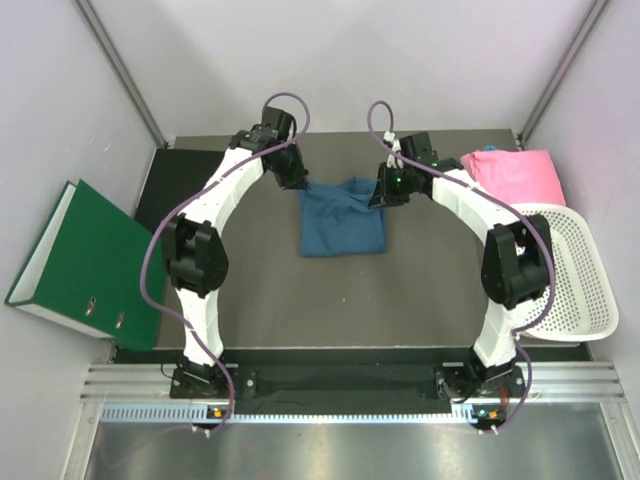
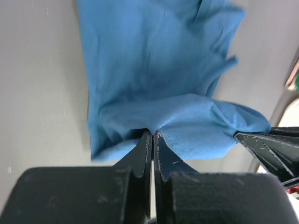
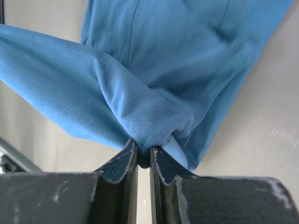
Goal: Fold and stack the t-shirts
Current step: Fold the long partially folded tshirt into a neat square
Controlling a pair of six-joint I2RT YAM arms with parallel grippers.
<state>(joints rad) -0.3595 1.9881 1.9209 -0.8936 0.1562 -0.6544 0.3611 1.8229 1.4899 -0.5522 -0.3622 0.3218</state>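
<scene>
The teal-blue t-shirt (image 1: 342,222) lies partly folded on the table's middle, far of centre. My left gripper (image 1: 298,181) is shut on its far left edge, pinching the cloth (image 2: 177,126) at the fingertips (image 2: 145,140). My right gripper (image 1: 382,191) is shut on its far right edge, with a bunch of cloth (image 3: 154,126) caught between the pads. The far edge is lifted off the table between the two grippers. The pink t-shirt (image 1: 515,174) lies folded at the far right, beside the basket.
A white mesh basket (image 1: 580,275) stands at the right edge. A green binder (image 1: 85,262) lies off the table's left side. Grey walls close in on left, right and back.
</scene>
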